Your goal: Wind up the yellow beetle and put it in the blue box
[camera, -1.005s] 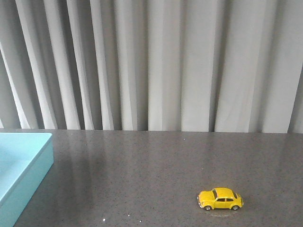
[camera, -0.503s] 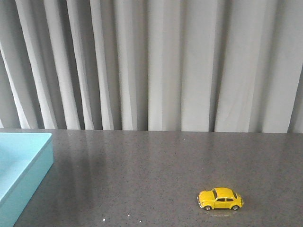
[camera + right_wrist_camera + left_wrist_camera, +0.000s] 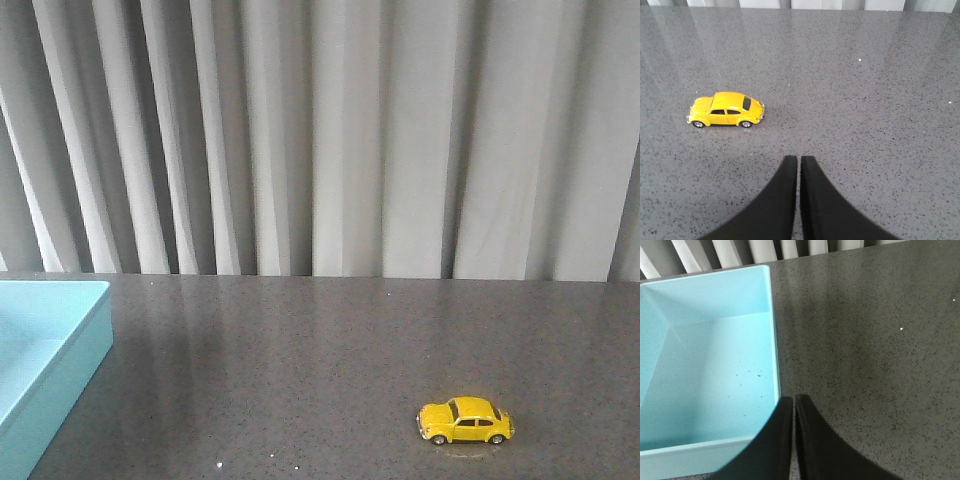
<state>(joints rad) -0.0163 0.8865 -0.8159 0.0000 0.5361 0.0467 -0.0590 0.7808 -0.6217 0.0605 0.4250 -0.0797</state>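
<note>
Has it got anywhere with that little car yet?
Nothing looks done yet. The yellow car sits on the table, far from the blue box, which is empty. Both grippers, left and right, are shut and hold nothing. Grasping, winding and boxing all remain.

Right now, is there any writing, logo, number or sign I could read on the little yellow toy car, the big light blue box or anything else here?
None: no readable text in any view.
The glossy yellow beetle toy car: plain paint, no legible badge or plate.
The shallow light turquoise-blue box: smooth unmarked sides, only dark specks inside.
The speckled grey table and the grey curtain: no signs.
</note>
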